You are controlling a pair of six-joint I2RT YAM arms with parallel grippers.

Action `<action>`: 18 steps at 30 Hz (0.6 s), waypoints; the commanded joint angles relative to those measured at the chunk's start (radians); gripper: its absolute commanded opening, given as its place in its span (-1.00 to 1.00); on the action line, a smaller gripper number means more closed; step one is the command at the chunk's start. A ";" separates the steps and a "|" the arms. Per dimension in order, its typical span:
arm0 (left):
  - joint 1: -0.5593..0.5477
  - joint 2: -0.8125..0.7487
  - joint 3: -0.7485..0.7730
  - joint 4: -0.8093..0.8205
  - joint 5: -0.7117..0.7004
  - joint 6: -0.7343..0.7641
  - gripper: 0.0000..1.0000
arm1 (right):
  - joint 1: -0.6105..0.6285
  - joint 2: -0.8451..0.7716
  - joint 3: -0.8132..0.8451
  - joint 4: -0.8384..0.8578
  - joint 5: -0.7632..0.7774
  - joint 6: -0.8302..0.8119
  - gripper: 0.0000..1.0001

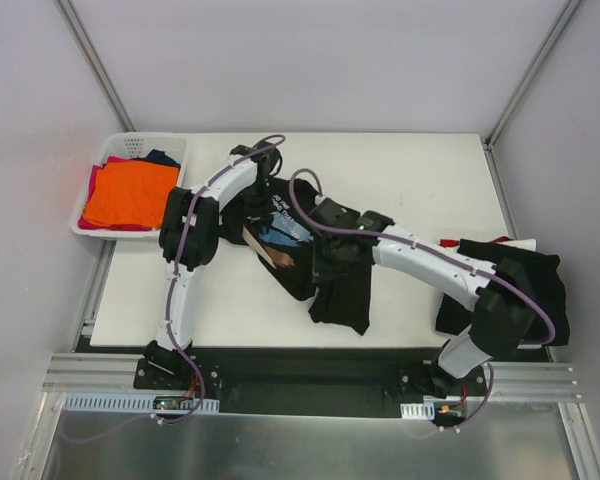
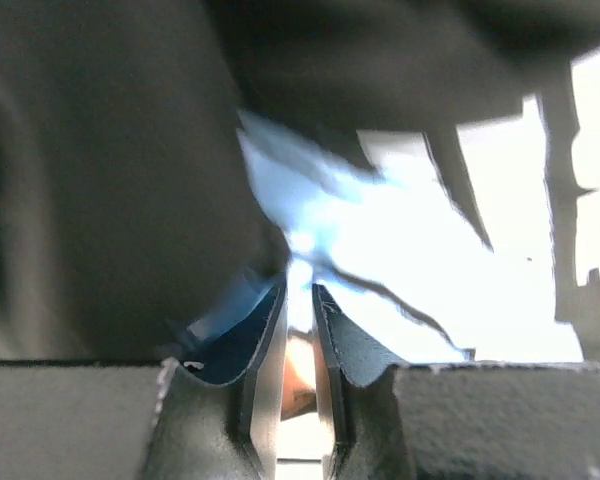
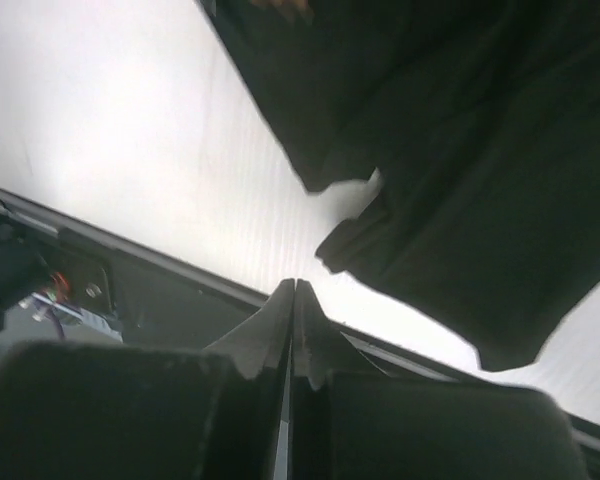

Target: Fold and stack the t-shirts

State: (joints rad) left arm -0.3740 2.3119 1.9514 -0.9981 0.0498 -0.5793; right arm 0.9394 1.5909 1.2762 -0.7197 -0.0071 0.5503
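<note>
A black t-shirt (image 1: pixel 342 300) with a blue, tan and brown print (image 1: pixel 280 238) lies bunched in the middle of the white table (image 1: pixel 420 180). My left gripper (image 1: pixel 268 172) is at the shirt's left side. In the left wrist view its jaws (image 2: pixel 300 290) stand a narrow slit apart with tan cloth in the slit, and black and blue cloth (image 2: pixel 100 200) presses close around the tips. My right gripper (image 1: pixel 332 245) hovers over the shirt's middle. In the right wrist view it (image 3: pixel 295 283) is shut with nothing in it, and the black shirt (image 3: pixel 480 180) is beyond its tips.
A white lattice basket (image 1: pixel 130 140) at the table's left edge holds an orange shirt (image 1: pixel 130 195) over red and navy ones. A pile of black shirts (image 1: pixel 515 275) sits at the right edge, partly under my right arm. The table's near edge (image 3: pixel 180 270) is close below the right gripper.
</note>
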 commanded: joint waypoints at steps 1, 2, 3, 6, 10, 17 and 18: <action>-0.049 -0.170 -0.075 -0.039 -0.051 -0.023 -0.69 | -0.111 -0.042 0.069 -0.113 0.018 -0.119 -0.98; -0.058 -0.215 -0.080 -0.039 -0.053 -0.028 -0.65 | -0.144 -0.037 0.078 -0.116 0.016 -0.131 -0.98; -0.068 -0.235 -0.081 -0.039 -0.059 -0.031 -0.61 | -0.152 -0.037 0.083 -0.119 0.016 -0.154 -0.95; -0.098 -0.296 -0.066 -0.063 -0.076 -0.040 -0.45 | -0.163 -0.032 0.091 -0.121 0.016 -0.182 -0.68; -0.121 -0.335 -0.023 -0.106 -0.067 -0.062 -0.23 | -0.177 0.001 0.036 -0.087 -0.028 -0.223 -0.45; -0.201 -0.388 -0.244 -0.031 -0.025 -0.157 -1.00 | -0.293 0.138 0.032 0.015 -0.109 -0.286 -0.98; -0.213 -0.394 -0.299 0.010 -0.024 -0.168 -1.00 | -0.310 0.186 0.050 0.019 -0.122 -0.288 -0.98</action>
State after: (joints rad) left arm -0.5323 1.9392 1.7947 -1.0241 0.0166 -0.6754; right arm 0.6987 1.6875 1.2858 -0.7490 -0.0708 0.3168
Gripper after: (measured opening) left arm 0.022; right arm 0.016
